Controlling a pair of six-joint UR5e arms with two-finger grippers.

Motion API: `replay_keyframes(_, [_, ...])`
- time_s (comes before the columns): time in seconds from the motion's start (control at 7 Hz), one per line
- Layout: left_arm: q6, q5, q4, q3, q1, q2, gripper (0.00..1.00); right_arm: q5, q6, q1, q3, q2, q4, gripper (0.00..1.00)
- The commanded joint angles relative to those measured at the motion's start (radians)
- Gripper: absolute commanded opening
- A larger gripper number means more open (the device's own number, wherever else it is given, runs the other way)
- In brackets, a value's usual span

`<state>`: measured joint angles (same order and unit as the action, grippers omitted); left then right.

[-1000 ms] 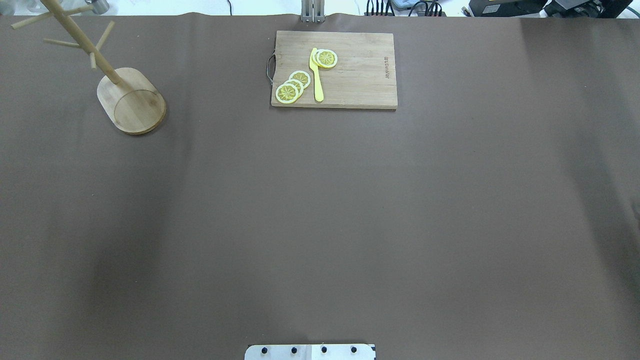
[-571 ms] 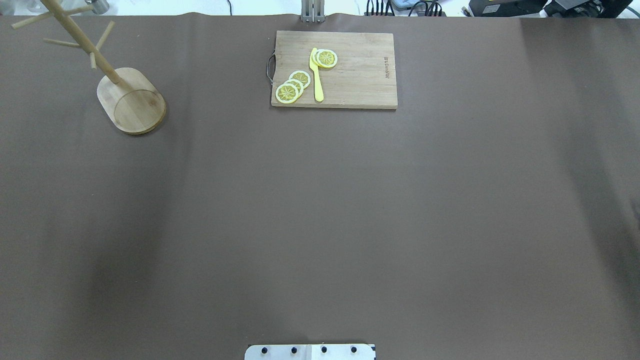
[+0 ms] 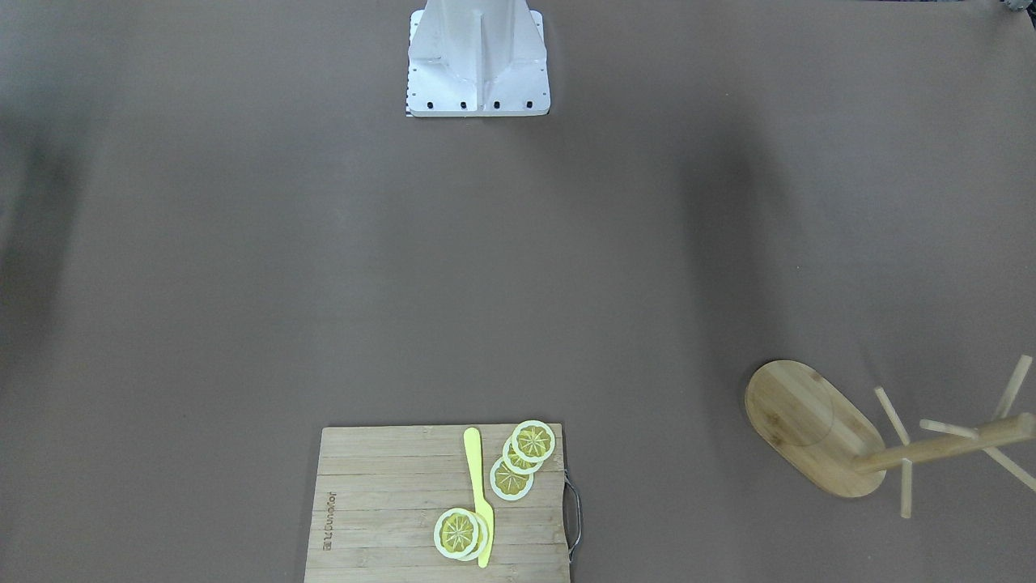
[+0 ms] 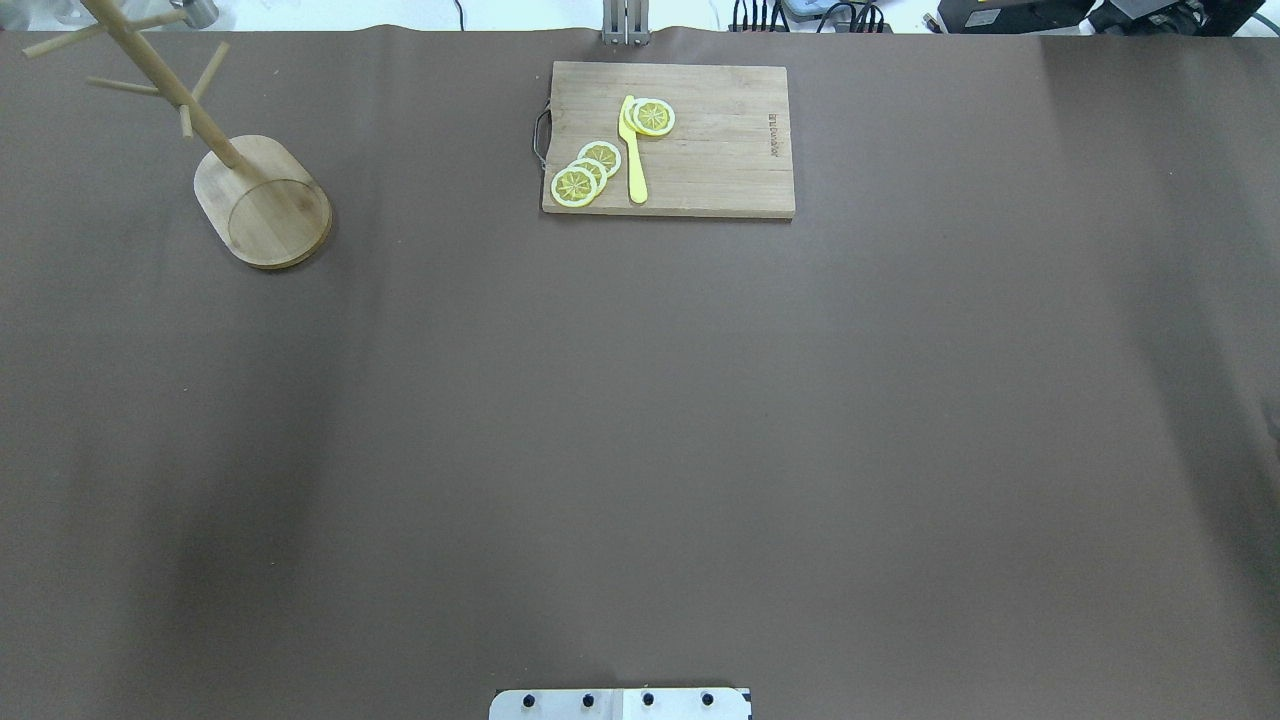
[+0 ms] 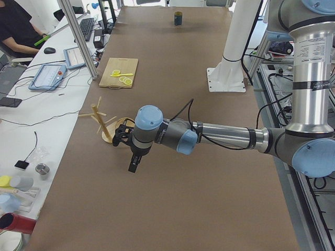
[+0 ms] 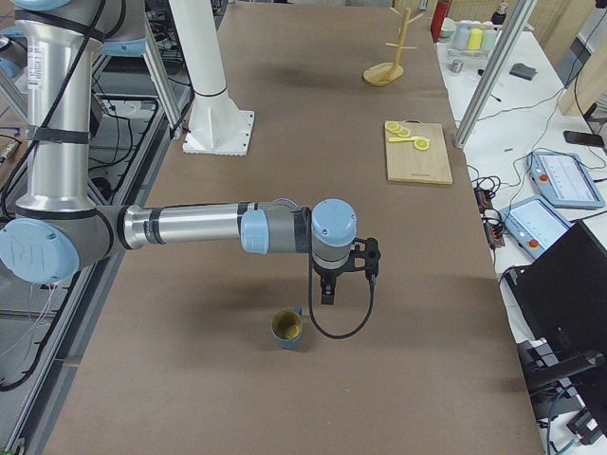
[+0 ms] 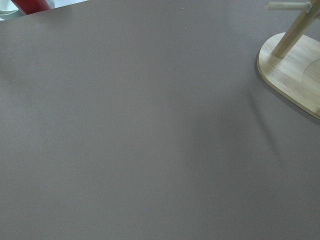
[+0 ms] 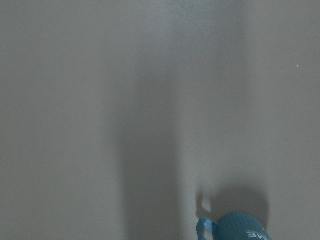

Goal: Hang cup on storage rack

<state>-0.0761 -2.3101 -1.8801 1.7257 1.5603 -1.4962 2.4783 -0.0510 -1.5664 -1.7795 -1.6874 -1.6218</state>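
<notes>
**Cup and rack at opposite ends of the table, both grippers raised**

The cup (image 6: 287,328) is a dark teal-blue cylinder with a yellowish inside and a loop handle at one side. Small pale lettering on its wall shows at the lower edge of the right wrist view. It stands upright, mouth up, on the brown table (image 4: 640,450) toward the robot's right end. The rack (image 4: 265,200) is of light bamboo, with a flat oval base, a round post and thin angled pegs. It stands at the far corner on the robot's left, well apart from the cup.

The right gripper (image 6: 327,296) points down over the table, near the cup but apart from it. The left gripper (image 5: 133,166) points down above the table near the rack, not touching it. Each appears only in a side view, so it cannot be told whether its fingers are spread or pressed together.

Count:
- one cup
- one rack, with at least five pegs showing
- two grippers
- one cutting board (image 4: 720,150) at the far edge, midway along the table
- one yellow knife (image 4: 633,160), lying on the board
- lemon slices (image 4: 575,186) on the board: three overlapping on one side of the knife and an overlapping pair at the blade, five as far as can be counted
- one white base plate (image 3: 477,57) on the robot's side
</notes>
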Motion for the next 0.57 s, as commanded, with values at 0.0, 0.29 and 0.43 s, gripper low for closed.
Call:
replay_keyframes(0.0, [-0.002, 0.003, 0.006, -0.034, -0.003, -0.018, 0.99, -0.010, 0.000, -0.003, 0.002, -0.032, 0.000, 1.00])
replay_keyframes(0.29, [0.010, -0.005, -0.004, -0.017, 0.003, -0.003, 0.99, -0.050, -0.001, -0.017, 0.011, -0.061, -0.003, 1.00])
replay_keyframes(0.43, [0.010, -0.006, -0.004, -0.011, 0.004, -0.003, 0.99, -0.042, 0.005, -0.046, 0.023, -0.121, 0.000, 1.00])
